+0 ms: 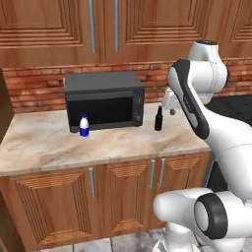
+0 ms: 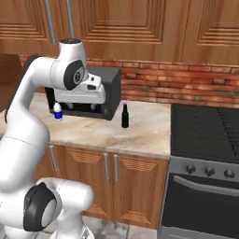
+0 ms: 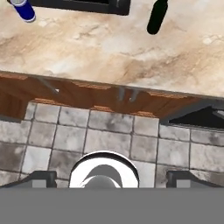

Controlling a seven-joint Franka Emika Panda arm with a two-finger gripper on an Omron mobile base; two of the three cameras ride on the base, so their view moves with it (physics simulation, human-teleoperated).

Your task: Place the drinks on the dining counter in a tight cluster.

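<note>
Two drinks stand on a beige marble counter (image 1: 44,147) that carries a black microwave. The small white-and-blue bottle (image 1: 84,126) (image 2: 57,111) (image 3: 22,8) is at the microwave's left front corner. Right of the microwave stands the small dark bottle with a purple cap (image 1: 158,118) (image 2: 125,115) (image 3: 156,17). My gripper (image 2: 81,107) (image 3: 111,179) hangs open and empty in front of the counter, above the floor and apart from both bottles. In the left base view the gripper (image 1: 171,110) is mostly hidden behind the arm. The dining counter is out of view.
The black microwave (image 1: 104,101) sits against the brick wall under wooden upper cabinets (image 1: 59,29). A dark stove with an oven (image 2: 205,135) adjoins the counter on the right. Wooden cabinet doors (image 1: 123,192) front the counter, and grey floor tiles (image 3: 65,135) lie below.
</note>
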